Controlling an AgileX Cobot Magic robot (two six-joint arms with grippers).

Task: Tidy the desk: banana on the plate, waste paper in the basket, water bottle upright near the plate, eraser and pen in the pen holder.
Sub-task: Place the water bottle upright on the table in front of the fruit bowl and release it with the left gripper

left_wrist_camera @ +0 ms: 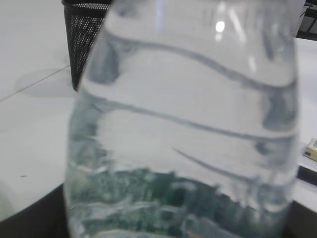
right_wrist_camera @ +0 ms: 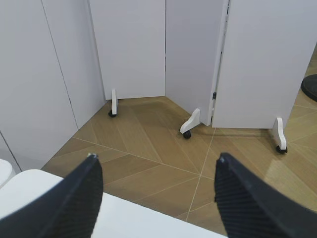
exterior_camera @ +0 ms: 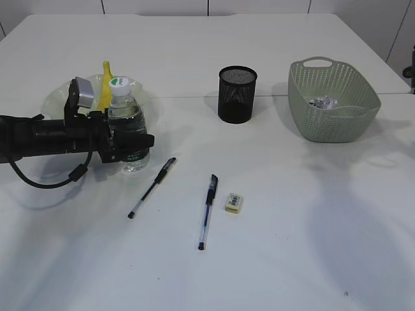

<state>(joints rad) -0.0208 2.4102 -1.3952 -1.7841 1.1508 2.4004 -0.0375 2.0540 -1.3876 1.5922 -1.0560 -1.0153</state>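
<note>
**deskbot_fan:** So where was everything? The water bottle (exterior_camera: 128, 123) stood upright right by the plate (exterior_camera: 57, 97), with the left gripper (exterior_camera: 127, 139) around its lower half. Whether the jaws were actually squeezing it or just loose, I couldn't tell; the left wrist view was basically one big blurry bottle (left_wrist_camera: 183, 124).

**mesh_cup:** Yeah, and the arm hid most of that plate. Only the banana's (exterior_camera: 106, 81) top poked out behind the cap. Two pens (exterior_camera: 152, 187) (exterior_camera: 207, 210) and the eraser (exterior_camera: 234, 202) lay loose on the table (exterior_camera: 292, 246), pen holder (exterior_camera: 237, 94) behind them.

**deskbot_fan:** Waste paper (exterior_camera: 322, 102) sat in the basket (exterior_camera: 332, 120), half hidden by its wall. The right gripper (right_wrist_camera: 156, 193) was spread wide, holding nothing, out of the exterior view.
</note>
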